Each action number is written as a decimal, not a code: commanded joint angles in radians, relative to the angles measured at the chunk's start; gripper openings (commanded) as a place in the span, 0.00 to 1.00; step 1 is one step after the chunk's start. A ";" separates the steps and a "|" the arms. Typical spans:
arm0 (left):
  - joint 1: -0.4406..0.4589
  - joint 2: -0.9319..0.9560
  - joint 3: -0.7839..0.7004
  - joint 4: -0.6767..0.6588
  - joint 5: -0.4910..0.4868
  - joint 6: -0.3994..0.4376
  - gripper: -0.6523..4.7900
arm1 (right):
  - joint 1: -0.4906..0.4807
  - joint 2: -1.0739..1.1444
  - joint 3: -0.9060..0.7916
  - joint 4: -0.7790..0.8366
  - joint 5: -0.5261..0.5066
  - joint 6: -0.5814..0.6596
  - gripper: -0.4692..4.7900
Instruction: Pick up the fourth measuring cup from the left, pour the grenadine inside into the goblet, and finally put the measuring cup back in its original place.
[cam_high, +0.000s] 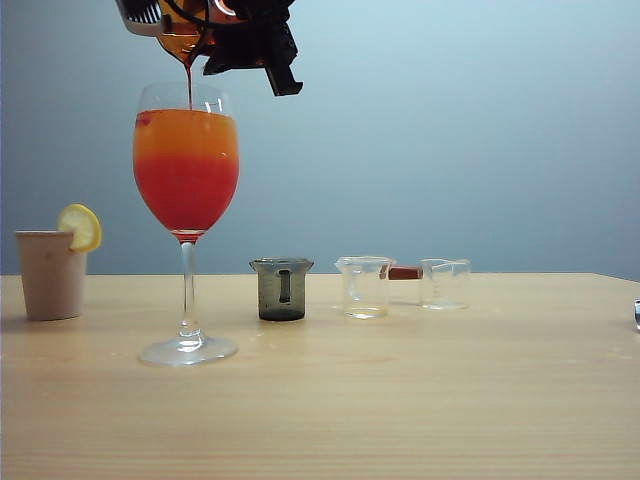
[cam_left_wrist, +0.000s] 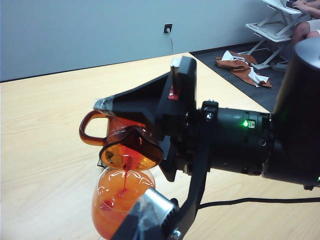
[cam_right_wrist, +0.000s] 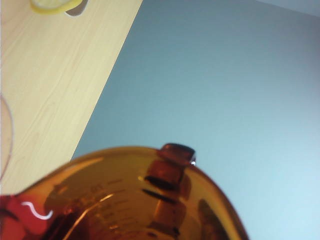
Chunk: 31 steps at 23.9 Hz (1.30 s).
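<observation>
The right gripper (cam_left_wrist: 137, 117) is clamped on the fourth measuring cup (cam_left_wrist: 127, 145), a see-through amber plastic thing with a loop handle, tipped over right above the goblet (cam_high: 186, 190). A thin thread of dark red grenadine (cam_high: 189, 85) runs off the spout into the glass, settling red under orange. Faint moulded scale marks on the cup, unreadable. The left gripper (cam_left_wrist: 150, 217) is out of view, can't tell its state.

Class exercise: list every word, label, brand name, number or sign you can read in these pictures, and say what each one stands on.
No text can be read.
Amber measuring cup, held tilted by the right gripper over the goblet: raised scale marks and figures, too blurred to read.
Clear measuring cups: faint scale lines, too small to read.
Grey measuring cup: no text shows.
Left gripper: out of view.
</observation>
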 joint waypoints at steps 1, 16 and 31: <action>0.000 -0.002 0.007 0.013 0.006 0.004 0.11 | 0.003 -0.008 0.008 0.026 0.001 -0.062 0.23; 0.000 -0.002 0.007 0.012 0.006 0.004 0.11 | 0.003 -0.008 0.008 0.051 0.001 -0.152 0.23; 0.000 -0.002 0.007 0.012 0.006 0.004 0.11 | 0.003 -0.008 0.008 0.051 0.002 -0.151 0.23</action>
